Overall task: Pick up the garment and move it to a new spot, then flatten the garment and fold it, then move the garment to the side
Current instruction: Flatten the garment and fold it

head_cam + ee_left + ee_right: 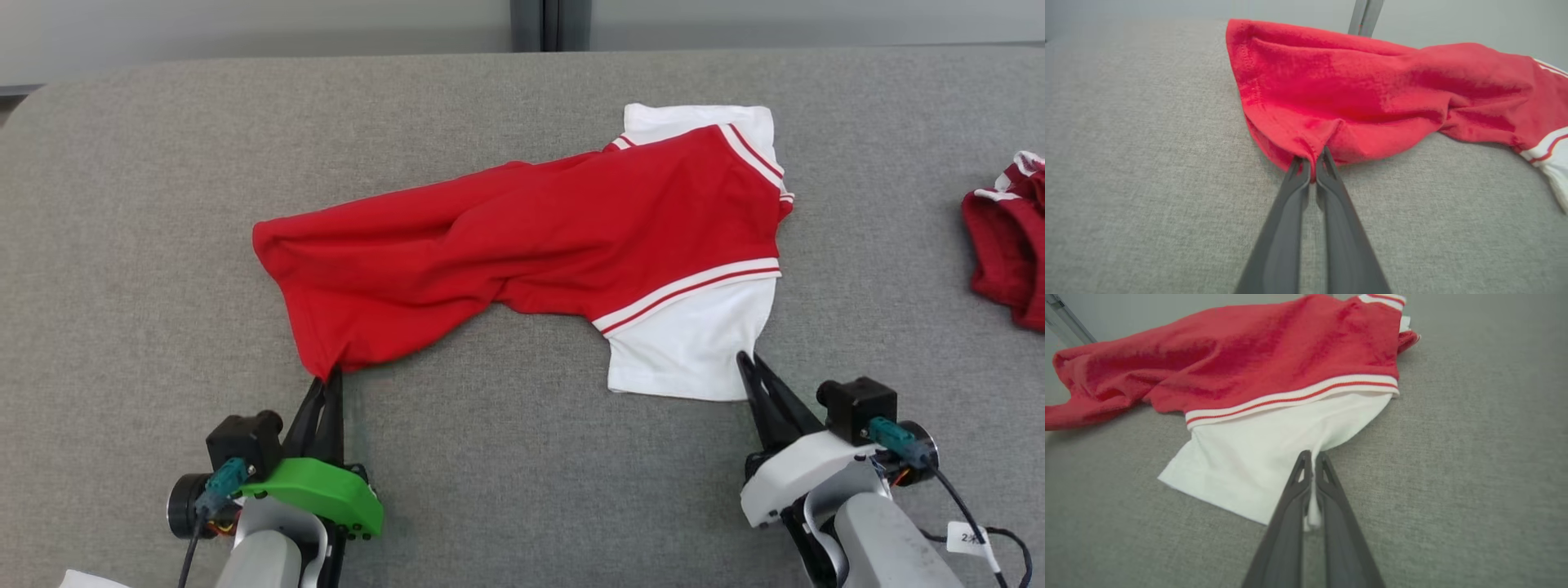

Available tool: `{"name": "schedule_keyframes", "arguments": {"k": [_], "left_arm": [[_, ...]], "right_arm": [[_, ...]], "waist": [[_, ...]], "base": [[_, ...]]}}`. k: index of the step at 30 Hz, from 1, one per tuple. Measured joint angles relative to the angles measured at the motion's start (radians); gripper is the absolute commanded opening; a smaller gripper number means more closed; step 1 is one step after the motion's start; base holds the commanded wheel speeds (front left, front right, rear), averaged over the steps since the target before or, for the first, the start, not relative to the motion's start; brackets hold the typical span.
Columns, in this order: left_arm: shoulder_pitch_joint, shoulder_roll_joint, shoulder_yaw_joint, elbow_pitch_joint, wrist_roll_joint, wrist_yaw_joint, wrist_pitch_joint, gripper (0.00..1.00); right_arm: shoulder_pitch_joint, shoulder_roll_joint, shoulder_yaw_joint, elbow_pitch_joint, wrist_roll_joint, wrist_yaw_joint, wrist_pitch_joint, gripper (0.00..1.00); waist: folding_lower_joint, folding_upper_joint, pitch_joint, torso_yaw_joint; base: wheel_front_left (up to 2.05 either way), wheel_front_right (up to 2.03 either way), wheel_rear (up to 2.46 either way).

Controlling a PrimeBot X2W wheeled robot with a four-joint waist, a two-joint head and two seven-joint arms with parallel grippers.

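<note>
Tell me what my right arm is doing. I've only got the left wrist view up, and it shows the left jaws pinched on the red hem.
Observer: The right gripper has its jaws shut on the garment, at the edge of the near white sleeve.
Operator: Anything else lying around that I should steer clear of?
Observer: Yes, a second red garment lies at the right edge of the grey surface, apart from yours.
Operator: And the other sleeve?
Observer: The far white sleeve pokes out from behind the red body, on the side away from the robot.
</note>
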Motion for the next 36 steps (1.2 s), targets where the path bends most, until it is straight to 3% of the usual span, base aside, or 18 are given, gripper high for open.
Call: {"name": "schedule_keyframes", "arguments": {"k": [10, 15, 21, 24, 28, 36], "left_arm": [[-0.022, 0.017, 0.019, -0.232, 0.047, -0.003, 0.0, 0.0], [-0.123, 0.114, -0.013, -0.348, 0.048, -0.003, 0.0, 0.0], [-0.294, 0.247, -0.041, -0.444, 0.022, -0.003, 0.031, 0.0], [-0.389, 0.319, -0.06, -0.477, 0.05, -0.005, 0.076, 0.0], [-0.498, 0.338, -0.067, -0.466, 0.009, -0.005, 0.134, 0.0], [-0.694, 0.342, -0.095, -0.265, -0.033, -0.006, 0.153, 0.0]], "right_arm": [[-0.048, 0.0, -0.079, -0.272, 0.072, 0.0, 0.0, 0.0], [-0.162, -0.023, -0.09, -0.401, 0.089, 0.0, 0.0, 0.0], [-0.356, -0.144, -0.055, -0.491, 0.125, 0.0, 0.0, 0.0], [-0.449, -0.198, -0.053, -0.499, 0.133, 0.001, 0.025, 0.0], [-0.595, -0.268, -0.047, -0.453, 0.132, 0.001, 0.073, 0.0], [-0.869, -0.277, 0.044, -0.207, 0.047, 0.001, 0.08, 0.0]], "waist": [[0.0, 0.0, -0.091, -0.013], [0.0, -0.0001, -0.142, -0.029], [0.0, 0.0, -0.196, -0.056], [0.0, 0.0, -0.207, -0.067], [0.0, 0.0, -0.189, -0.073], [0.0, 0.0, -0.086, -0.074]], "base": [[0.0, 0.0, 0.0], [0.0, 0.0, 0.0], [0.0, 0.0, 0.0], [0.0, 0.0, 0.0], [0.0, 0.0, 0.0], [0.0, 0.0, 0.0]]}}
